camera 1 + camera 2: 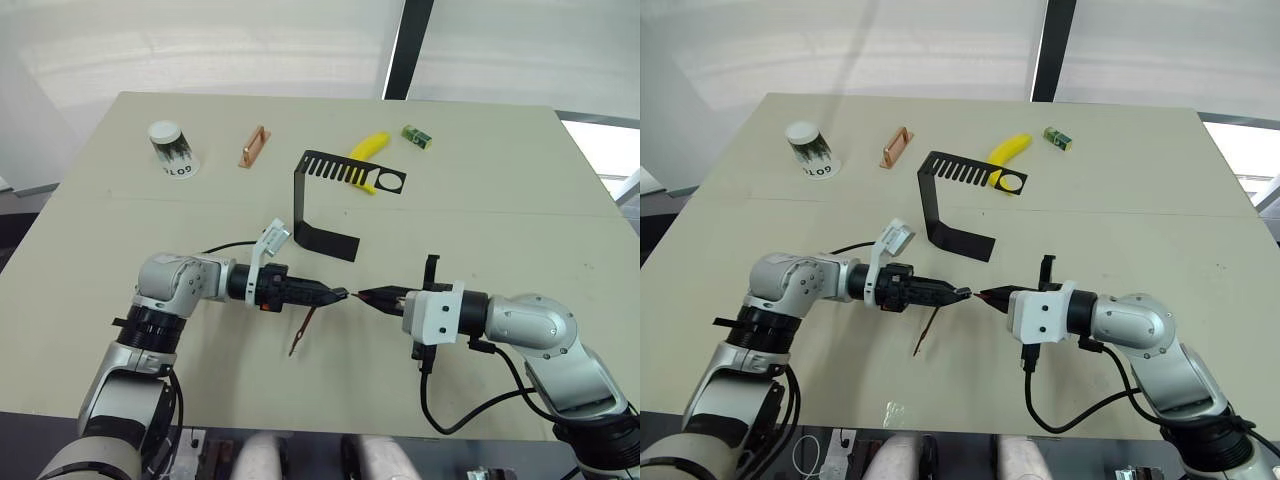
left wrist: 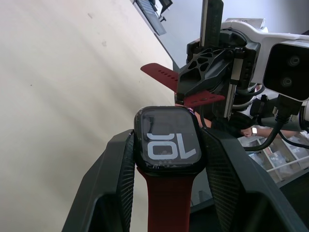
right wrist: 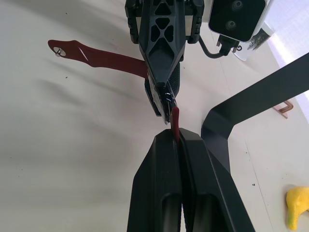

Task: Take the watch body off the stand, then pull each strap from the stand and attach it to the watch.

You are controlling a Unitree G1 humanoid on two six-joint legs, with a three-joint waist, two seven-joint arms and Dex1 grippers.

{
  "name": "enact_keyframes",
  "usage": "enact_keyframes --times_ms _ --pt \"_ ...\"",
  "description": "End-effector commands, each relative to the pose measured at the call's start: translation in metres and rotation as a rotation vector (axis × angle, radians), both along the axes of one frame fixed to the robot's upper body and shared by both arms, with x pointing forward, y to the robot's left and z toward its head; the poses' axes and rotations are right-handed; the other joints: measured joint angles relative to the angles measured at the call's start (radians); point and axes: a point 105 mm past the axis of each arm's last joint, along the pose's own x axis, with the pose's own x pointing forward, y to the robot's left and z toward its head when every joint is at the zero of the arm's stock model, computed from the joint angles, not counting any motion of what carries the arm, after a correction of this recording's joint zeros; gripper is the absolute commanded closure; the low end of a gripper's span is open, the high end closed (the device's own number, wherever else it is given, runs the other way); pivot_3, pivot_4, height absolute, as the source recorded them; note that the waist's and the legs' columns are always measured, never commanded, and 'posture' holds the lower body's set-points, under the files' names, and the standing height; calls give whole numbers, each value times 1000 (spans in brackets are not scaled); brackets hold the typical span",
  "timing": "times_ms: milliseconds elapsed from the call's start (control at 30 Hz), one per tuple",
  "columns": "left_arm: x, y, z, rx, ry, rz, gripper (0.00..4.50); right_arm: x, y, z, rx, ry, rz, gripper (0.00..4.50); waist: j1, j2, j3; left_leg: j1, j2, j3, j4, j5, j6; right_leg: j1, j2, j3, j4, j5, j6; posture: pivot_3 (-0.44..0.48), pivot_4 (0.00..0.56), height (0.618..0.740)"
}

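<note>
Beige table (image 1: 120, 250) bears stand (image 1: 325, 195), cup (image 1: 172, 147), banana (image 1: 368, 150).

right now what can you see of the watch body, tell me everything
The watch body is a small rounded-square black case with a glossy dark screen showing white digits. It is clamped by its sides in the left gripper, held above the table. One maroon strap hangs attached; the right gripper holds the second strap at its opposite edge.

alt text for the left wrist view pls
The left gripper clamps the watch body, one dark red strap already hanging from it. Facing it, the right gripper brings the second strap over the beige table.
</note>
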Motion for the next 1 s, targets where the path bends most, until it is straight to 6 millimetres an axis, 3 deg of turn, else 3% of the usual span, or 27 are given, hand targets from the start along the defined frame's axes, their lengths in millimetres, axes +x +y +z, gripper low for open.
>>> enact_keyframes --times_ms 33,1000 --pt "-2 -4 15 -38 -47 -26 2889 -3 4 12 25 -55 10 4500 0 0 0 0 0 0 0 0 0 0 0 0 0 0 0 0 150 740" --pt "1 -14 17 -69 -39 2 2889 -5 9 17 36 -63 11 4500 0 0 0 0 0 0 0 0 0 0 0 0 0 0 0 0 150 740"
